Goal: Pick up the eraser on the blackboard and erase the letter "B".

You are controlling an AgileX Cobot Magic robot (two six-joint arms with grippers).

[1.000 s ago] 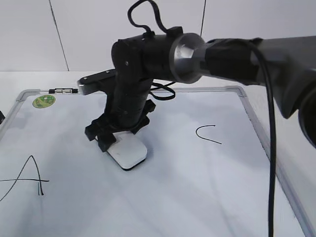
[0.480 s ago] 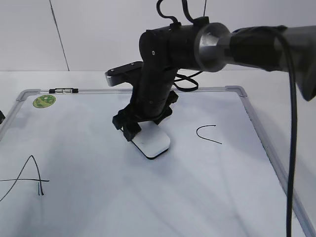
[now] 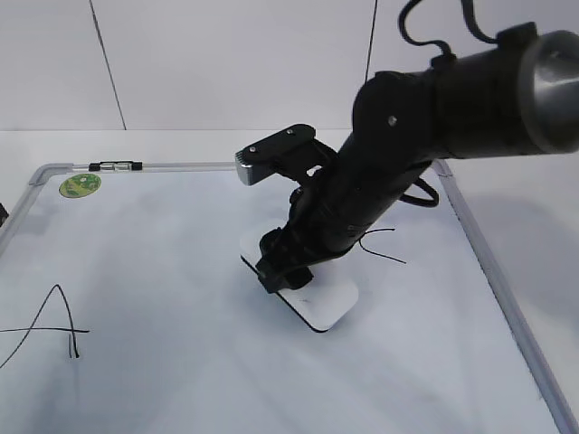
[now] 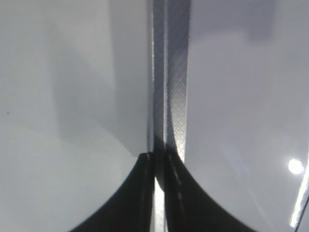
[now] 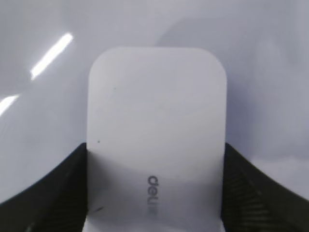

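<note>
Your right gripper (image 3: 288, 274) is clamped on the eraser (image 3: 318, 296), one finger on each long side; the right wrist view shows both dark fingers (image 5: 55, 186) pressed against the white block's edges, with small grey lettering on its top near the camera. The eraser lies flat on the blackboard (image 3: 163, 380), roughly mid-board and slightly right of centre, its free end pointing toward the lower right in the exterior view.

The "A" (image 3: 50, 324) sits at the board's lower left, well apart from the eraser. The "C" (image 3: 384, 247) is in plain view just right of the gripper. No "B" is visible on the bare board surface around the eraser, though the arm covers a good patch so you can't fully check that area.

The green round sticker (image 3: 80, 185) is in the top-left corner, with the small marker (image 3: 116, 165) lying on the top frame next to it.

The left gripper (image 4: 159, 193) has its fingers closed together, nothing between them. It hangs over a grey strip, probably the board's frame edge, but that view is too tight to be sure.
</note>
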